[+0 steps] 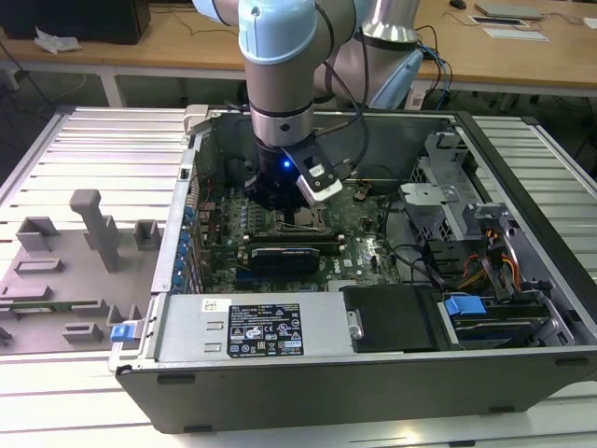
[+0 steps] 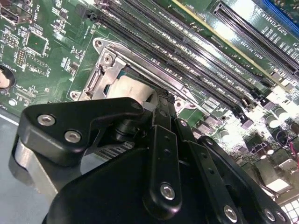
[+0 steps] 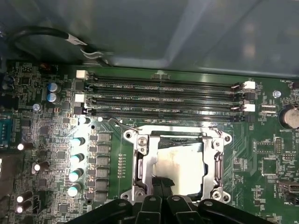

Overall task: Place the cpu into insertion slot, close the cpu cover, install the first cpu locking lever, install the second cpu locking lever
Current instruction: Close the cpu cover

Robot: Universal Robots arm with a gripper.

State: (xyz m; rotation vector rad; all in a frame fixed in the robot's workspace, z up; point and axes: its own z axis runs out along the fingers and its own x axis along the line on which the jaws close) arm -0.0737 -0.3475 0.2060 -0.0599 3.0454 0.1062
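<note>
At the exterior view's centre the tool [image 1: 297,217], drawn together, reaches into the computer case [image 1: 280,387], set on the cpu [image 3: 183,161] lying in the insertion slot [image 3: 180,138].

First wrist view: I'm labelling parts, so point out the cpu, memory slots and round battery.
cpu [image 3: 182,163], first wrist view, centre of metal top.
memory slots [image 3: 163,99], first wrist view, midway along one slot.
round battery [image 3: 289,116], first wrist view, its face.

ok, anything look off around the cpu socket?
Only the cpu: its metal top carries a patchy pale smear, possibly old thermal paste. It looks square within the metal frame. The memory slots beside it look intact.
</note>
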